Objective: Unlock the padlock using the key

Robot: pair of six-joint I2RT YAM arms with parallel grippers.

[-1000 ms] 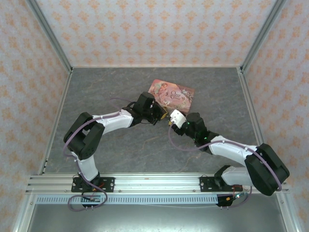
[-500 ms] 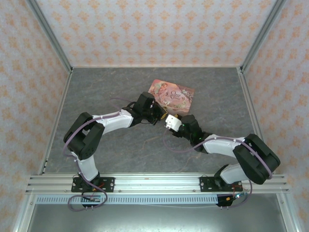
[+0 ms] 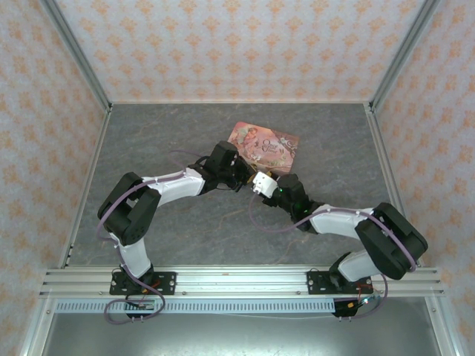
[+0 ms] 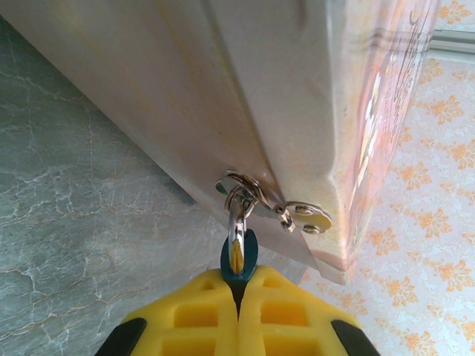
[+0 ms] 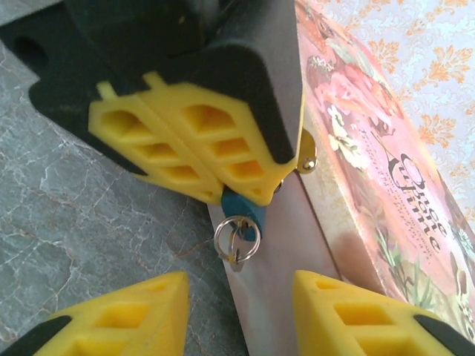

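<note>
**Lock pinched on the left, right fingers spread close by**

Your left gripper (image 4: 239, 285) is clenched on the padlock (image 4: 239, 259). In the left wrist view the teal body pokes out at twelve o'clock of the closed yellow fingertips. Its shackle passes through the hasp (image 4: 308, 216) on the side wall of the pink tin (image 3: 267, 144).

In the right wrist view, silver rings (image 5: 236, 241) dangle at six o'clock of the lock. I cannot tell whether a key hangs among them. Your right gripper (image 5: 241, 297) is released, with its fingers spread apart at seven and five o'clock of those rings and holding nothing.

Seen from above, the tin lies at one o'clock of the two grippers on the grey table (image 3: 185, 133).

Risks, as I judge them:
- The rings are thin and hang loose, so closing on them off-centre could knock them aside or pinch only one.
- Pulling hard could drag the tin, since the lock is tied to it.
- The two fingertip pairs sit very near each other and could collide.

Count: two grippers, one padlock, one hasp, one tin, and what look like two rings.
</note>
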